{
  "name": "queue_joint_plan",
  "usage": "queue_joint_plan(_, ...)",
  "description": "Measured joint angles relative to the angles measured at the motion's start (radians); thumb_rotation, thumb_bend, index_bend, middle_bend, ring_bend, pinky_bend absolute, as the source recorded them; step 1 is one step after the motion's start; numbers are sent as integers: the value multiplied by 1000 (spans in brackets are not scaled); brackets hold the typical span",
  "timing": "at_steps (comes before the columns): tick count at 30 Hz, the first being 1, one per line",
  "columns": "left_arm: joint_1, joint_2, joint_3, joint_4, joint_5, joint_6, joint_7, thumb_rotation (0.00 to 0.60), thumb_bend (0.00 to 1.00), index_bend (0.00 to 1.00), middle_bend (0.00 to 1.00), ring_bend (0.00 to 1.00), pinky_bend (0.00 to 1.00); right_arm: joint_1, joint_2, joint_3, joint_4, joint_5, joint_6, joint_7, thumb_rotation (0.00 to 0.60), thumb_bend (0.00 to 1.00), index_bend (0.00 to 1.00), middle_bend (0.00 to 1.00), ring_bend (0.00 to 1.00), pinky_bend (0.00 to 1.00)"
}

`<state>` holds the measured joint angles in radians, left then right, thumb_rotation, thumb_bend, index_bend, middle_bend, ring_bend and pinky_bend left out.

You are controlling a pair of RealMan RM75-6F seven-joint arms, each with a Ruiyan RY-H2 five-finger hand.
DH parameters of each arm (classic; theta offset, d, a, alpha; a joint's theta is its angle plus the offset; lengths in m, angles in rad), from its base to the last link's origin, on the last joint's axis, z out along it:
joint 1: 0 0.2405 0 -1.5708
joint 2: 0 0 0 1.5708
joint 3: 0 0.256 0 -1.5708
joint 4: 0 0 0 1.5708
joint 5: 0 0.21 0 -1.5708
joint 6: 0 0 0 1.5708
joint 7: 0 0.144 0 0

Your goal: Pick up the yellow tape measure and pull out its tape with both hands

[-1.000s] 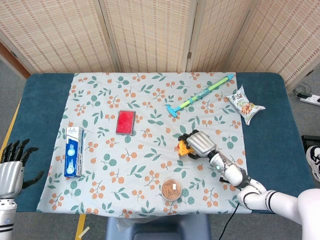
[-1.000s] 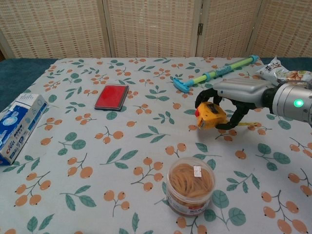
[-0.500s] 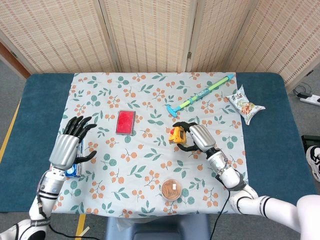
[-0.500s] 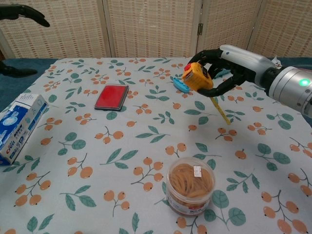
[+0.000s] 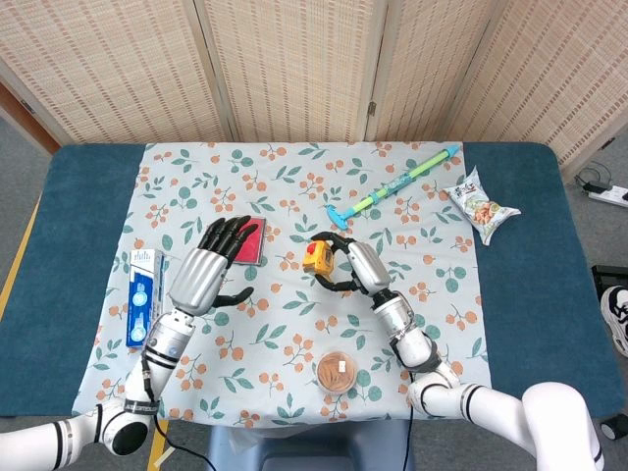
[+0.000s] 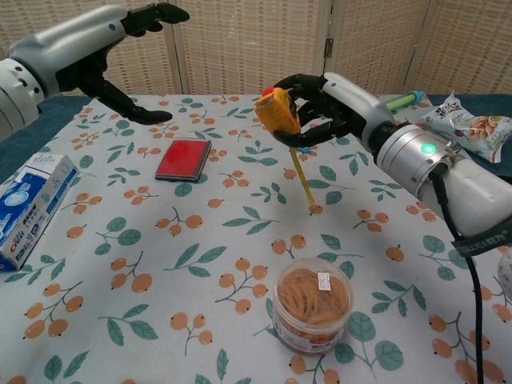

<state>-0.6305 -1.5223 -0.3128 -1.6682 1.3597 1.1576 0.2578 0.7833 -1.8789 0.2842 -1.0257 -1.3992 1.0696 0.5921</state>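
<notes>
My right hand (image 5: pixel 351 265) (image 6: pixel 320 104) grips the yellow tape measure (image 5: pixel 318 257) (image 6: pixel 274 110) and holds it lifted above the middle of the floral cloth. A short length of yellow tape (image 6: pixel 302 178) hangs down from its case. My left hand (image 5: pixel 208 268) (image 6: pixel 120 44) hovers raised to the left of it, fingers spread, holding nothing. A clear gap separates the left hand from the tape measure.
A red flat case (image 5: pixel 251 238) (image 6: pixel 183 158) lies partly under the left hand in the head view. A tub of rubber bands (image 5: pixel 337 372) (image 6: pixel 313 304) stands near the front. A blue-white box (image 5: pixel 143 294) (image 6: pixel 30 206), a green-blue stick tool (image 5: pixel 394 184) and a snack bag (image 5: pixel 480 207) (image 6: pixel 468 122) lie around.
My right hand has carried the tape measure up and leftward toward the centre. My left hand has risen from the left edge and moved in toward it.
</notes>
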Motion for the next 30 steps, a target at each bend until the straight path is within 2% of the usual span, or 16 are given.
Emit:
queue_joint_plan(10,-76,-81,-24,56,-52,-18,29,600,270,68,57,32,0,68,-99,29,112,7,-20,28,600,367,665,560,483,296)
queue_joint_plan(30,-154,-180,-28,151,-86,2,54,600,272,71,57,33,0,107,-118,45,96,27,-44,-11,600,367,665,560,485,296)
